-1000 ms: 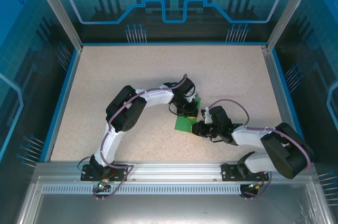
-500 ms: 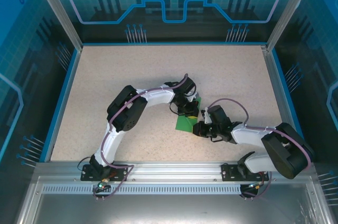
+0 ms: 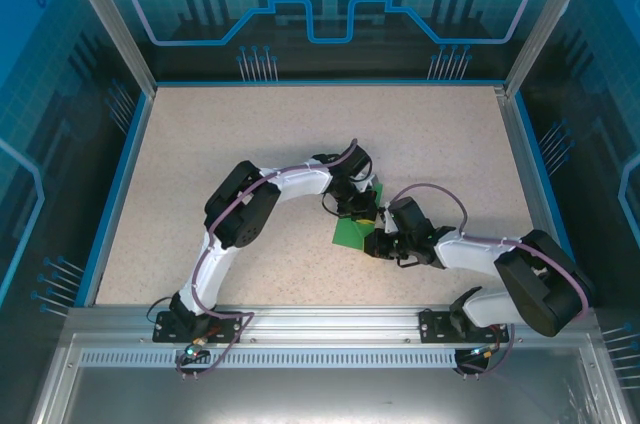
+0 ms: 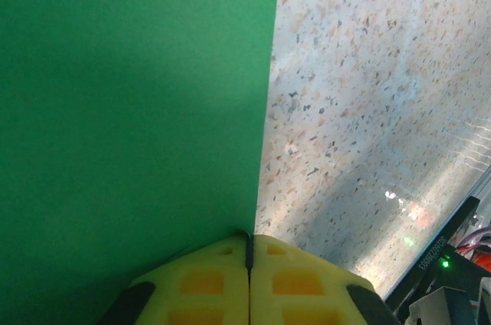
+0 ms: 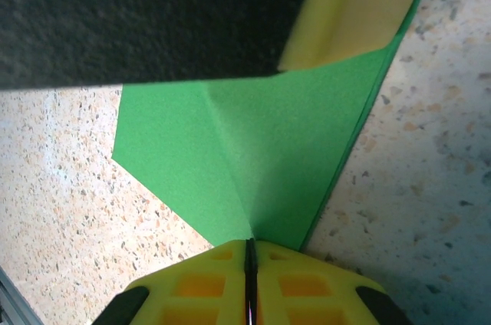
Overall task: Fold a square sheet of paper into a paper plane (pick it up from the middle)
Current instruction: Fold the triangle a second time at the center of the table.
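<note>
My left gripper [image 4: 248,242] is clenched on the straight edge of the green sheet of paper [image 4: 130,110]. My right gripper [image 5: 250,247] is pinched shut on the sheet where a crease runs into it. The partly folded sheet sits between the two, low over the speckled table [image 3: 250,144], near its middle and slightly toward the near edge.

No legible text

We see faint white print on a dark bracket [image 4: 434,251] at the lower right of the left wrist view, too small and tilted to read.
</note>
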Controlling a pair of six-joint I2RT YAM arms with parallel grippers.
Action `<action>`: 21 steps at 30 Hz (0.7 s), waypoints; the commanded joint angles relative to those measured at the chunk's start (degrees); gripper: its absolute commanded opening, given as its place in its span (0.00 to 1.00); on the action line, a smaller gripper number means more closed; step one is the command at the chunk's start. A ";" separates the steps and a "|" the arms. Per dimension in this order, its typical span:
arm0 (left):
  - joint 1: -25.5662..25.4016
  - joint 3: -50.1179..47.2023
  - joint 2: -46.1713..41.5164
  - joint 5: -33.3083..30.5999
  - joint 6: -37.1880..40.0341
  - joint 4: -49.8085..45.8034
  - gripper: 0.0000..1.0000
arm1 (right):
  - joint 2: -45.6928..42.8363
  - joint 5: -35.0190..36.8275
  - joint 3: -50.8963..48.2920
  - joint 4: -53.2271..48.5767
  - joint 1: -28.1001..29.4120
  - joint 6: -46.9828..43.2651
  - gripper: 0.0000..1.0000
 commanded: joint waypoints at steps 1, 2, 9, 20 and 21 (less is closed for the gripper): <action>0.39 0.88 2.81 -1.36 1.52 -1.12 0.10 | 1.41 2.86 0.18 -6.61 1.00 -1.27 0.10; 0.45 0.93 2.70 -1.30 1.45 -1.11 0.11 | 1.42 2.98 0.23 -6.95 1.05 -1.44 0.10; 0.94 1.84 1.96 -0.46 1.99 -0.05 0.26 | 1.91 3.69 1.16 -9.27 1.40 -1.53 0.10; 2.16 3.68 0.87 1.18 3.75 1.24 0.41 | 4.09 4.03 2.21 -9.93 2.10 -1.71 0.10; 2.31 3.95 0.59 1.38 3.86 1.29 0.42 | 4.22 3.92 2.27 -9.96 2.15 -1.71 0.10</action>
